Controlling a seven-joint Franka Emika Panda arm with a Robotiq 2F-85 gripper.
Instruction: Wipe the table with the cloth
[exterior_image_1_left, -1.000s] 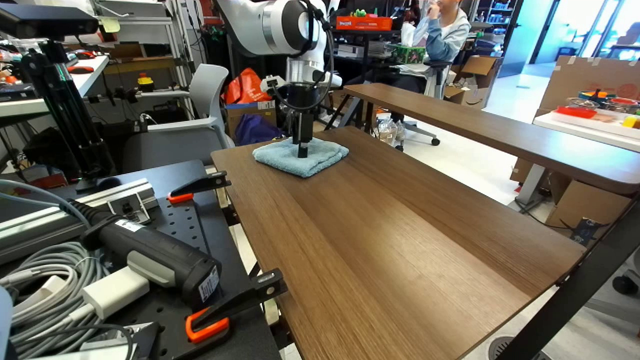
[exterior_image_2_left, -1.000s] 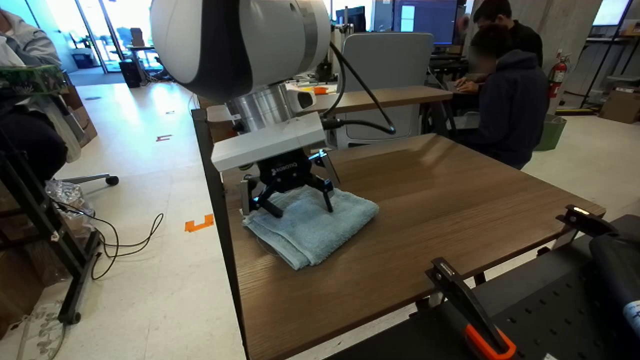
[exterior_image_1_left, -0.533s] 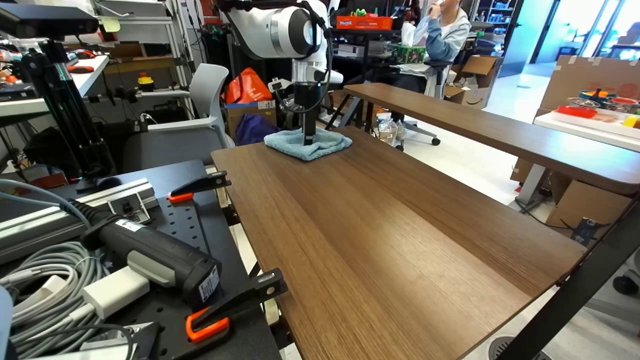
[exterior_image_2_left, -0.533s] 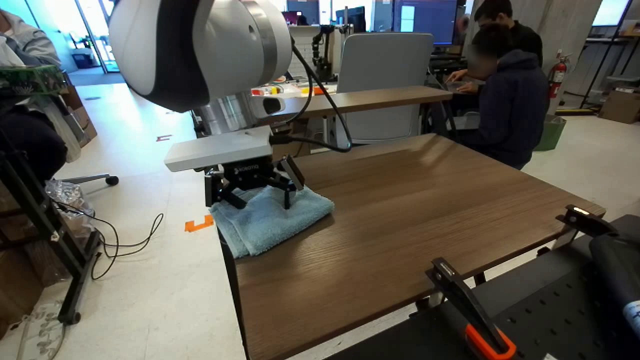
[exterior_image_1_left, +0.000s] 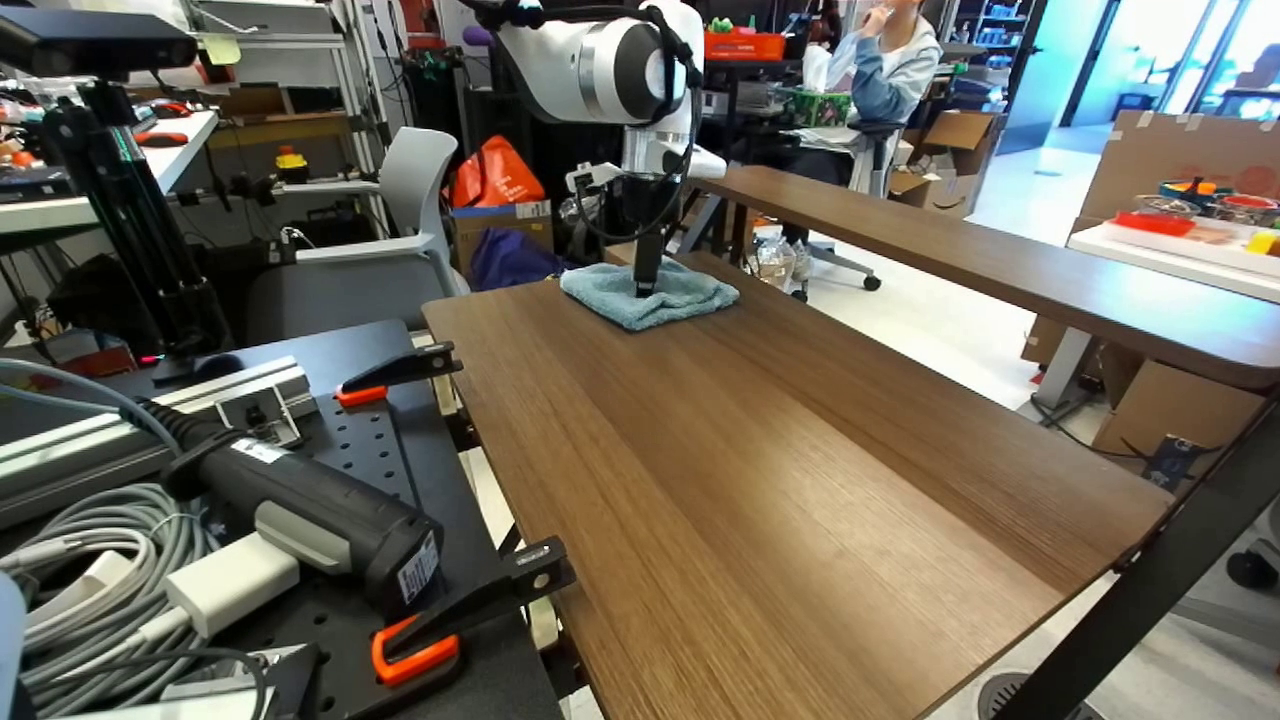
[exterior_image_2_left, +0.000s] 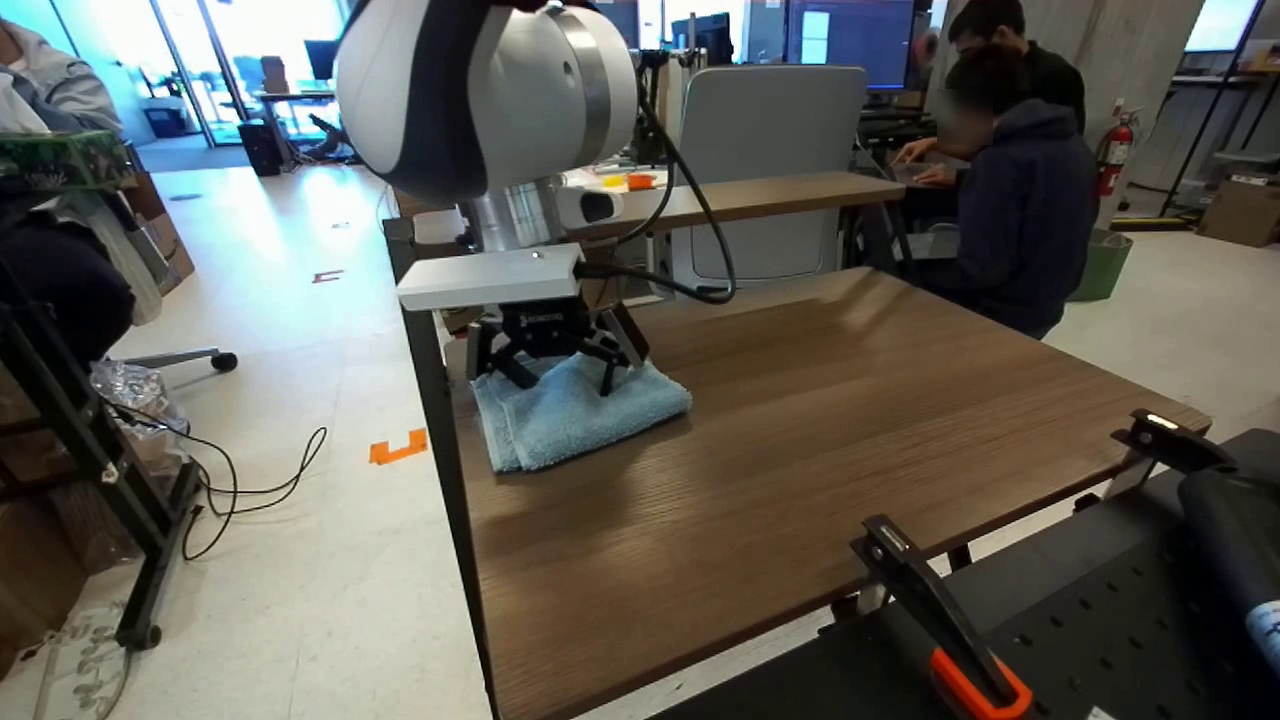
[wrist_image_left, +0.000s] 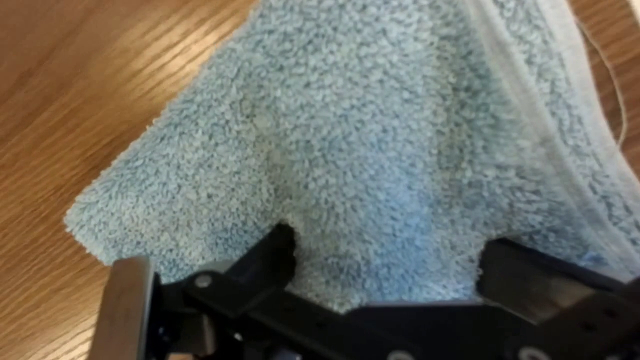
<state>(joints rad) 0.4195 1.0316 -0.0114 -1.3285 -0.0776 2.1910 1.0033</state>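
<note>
The light blue-teal folded cloth (exterior_image_1_left: 695, 297) lies on the brown wood-grain table (exterior_image_1_left: 760, 480), near its far end in this exterior view. In an exterior view the cloth (exterior_image_2_left: 590, 425) lies near the left edge of the table (exterior_image_2_left: 800, 480). My gripper (exterior_image_2_left: 566, 386) points down onto the cloth with its fingers spread. In the wrist view the two black fingertips of my gripper (wrist_image_left: 387, 255) press into the cloth (wrist_image_left: 350, 125) well apart, and the cloth bulges a little between them. The undersides of the fingertips are hidden in the fabric.
A black side bench (exterior_image_1_left: 370, 450) with orange-handled clamps (exterior_image_1_left: 470, 620) and a handheld device (exterior_image_1_left: 310, 500) adjoins the table's long edge. Another wood-topped table (exterior_image_1_left: 980, 250) stands along the opposite side. A grey chair (exterior_image_1_left: 400, 230) is near the far end. A seated person (exterior_image_2_left: 1030, 210) is beyond the table.
Over the second, the gripper and cloth slid together across the table, first toward the edge nearest the open floor, then back from it over the last half second. The fingers stayed spread.
</note>
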